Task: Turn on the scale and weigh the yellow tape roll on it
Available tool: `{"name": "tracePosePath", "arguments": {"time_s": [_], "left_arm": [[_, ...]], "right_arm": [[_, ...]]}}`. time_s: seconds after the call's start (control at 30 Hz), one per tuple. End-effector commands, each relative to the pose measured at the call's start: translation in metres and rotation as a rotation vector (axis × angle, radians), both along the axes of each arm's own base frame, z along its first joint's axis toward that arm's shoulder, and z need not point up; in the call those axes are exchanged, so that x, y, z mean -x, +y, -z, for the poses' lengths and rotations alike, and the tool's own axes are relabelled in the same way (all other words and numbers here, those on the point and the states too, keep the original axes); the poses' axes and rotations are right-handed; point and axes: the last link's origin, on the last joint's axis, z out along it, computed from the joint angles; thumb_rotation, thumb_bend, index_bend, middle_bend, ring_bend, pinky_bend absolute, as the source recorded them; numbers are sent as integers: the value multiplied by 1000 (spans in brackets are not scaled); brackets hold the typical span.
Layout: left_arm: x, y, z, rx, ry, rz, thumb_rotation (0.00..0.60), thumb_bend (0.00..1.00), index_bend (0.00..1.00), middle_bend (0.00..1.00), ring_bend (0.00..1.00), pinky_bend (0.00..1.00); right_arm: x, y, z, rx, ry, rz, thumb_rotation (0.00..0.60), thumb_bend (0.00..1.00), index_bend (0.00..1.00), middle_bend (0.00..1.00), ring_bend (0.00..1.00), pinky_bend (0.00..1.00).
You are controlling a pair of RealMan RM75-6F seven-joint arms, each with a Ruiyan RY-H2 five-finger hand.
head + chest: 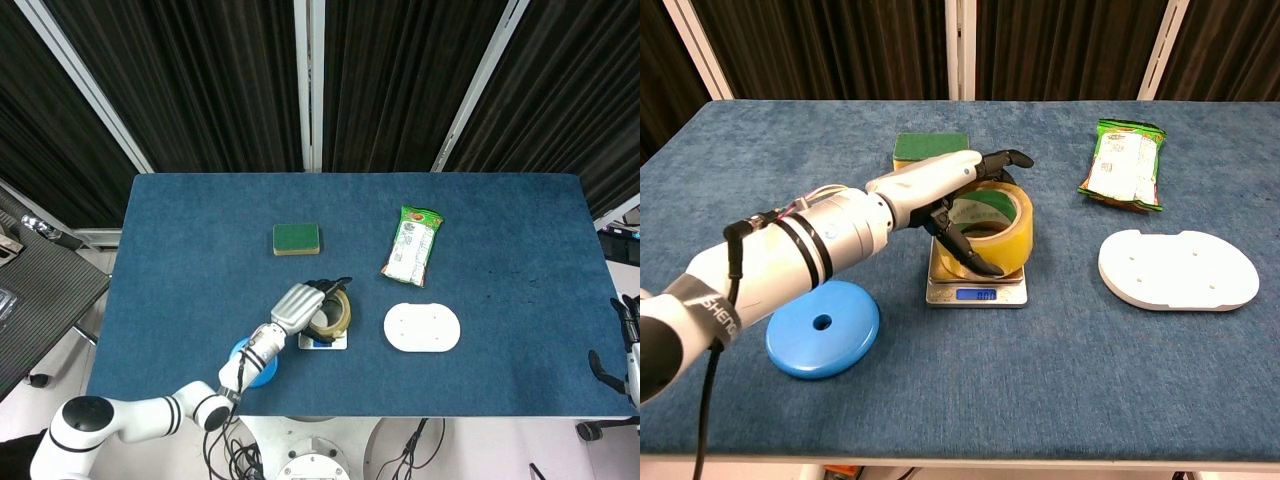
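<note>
The yellow tape roll (998, 233) (333, 315) is held tilted just above the small silver scale (976, 289) (324, 342), whose blue display (984, 295) is lit. My left hand (958, 196) (302, 303) still grips the roll, with fingers over its rim and the thumb along its outside. The left forearm reaches in from the lower left. My right hand (632, 350) hangs off the table's right edge in the head view, and its fingers can be made out.
A blue disc (823, 327) lies left of the scale, partly under my left forearm. A green sponge (928, 147) sits behind the scale. At the right lie a white oval plate (1177, 269) and a green snack bag (1123, 163).
</note>
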Motion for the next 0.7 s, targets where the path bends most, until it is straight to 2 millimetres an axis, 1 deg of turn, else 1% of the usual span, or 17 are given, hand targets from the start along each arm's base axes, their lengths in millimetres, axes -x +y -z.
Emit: {"name": "tracePosePath", "arguments": {"time_s": [0.03,0.1,0.13,0.27,0.33,0.43,0.5,0.63,0.7], "left_arm": [[1,1,1,-10,1,4,600,234,84,275,266,512],[2,2,0,-21,1,6,600,228,84,251,220,459],[2,2,0,-23,-1,7,600,224,81,232,184,417],[4,2,-1,-8,10,20,600,199,69,132,41,264],[5,1,-1,3,28,33,600,183,62,88,5,207],[7,1,-2,8,42,42,600,162,47,27,0,131],[6,1,-3,3,38,40,600,159,42,3,0,94],[5,-1,-7,2,29,48,600,159,40,0,0,79],[3,-4,-15,-8,17,65,600,157,39,0,0,75]], "right_arm": [[1,0,0,0,3,4,600,306,0,0,0,0],[1,-1,0,-1,2,5,600,306,0,0,0,0],[0,-1,0,-1,2,5,600,306,0,0,0,0],[-1,-1,2,-5,5,3,600,306,0,0,0,0],[-1,-1,2,-5,6,3,600,306,0,0,0,0],[-1,-1,2,-6,6,5,600,306,0,0,0,0],[-1,-1,1,-5,7,6,600,306,0,0,0,0],[0,0,0,-2,7,10,600,306,0,0,0,0],[0,0,0,0,6,10,600,306,0,0,0,0]]}}
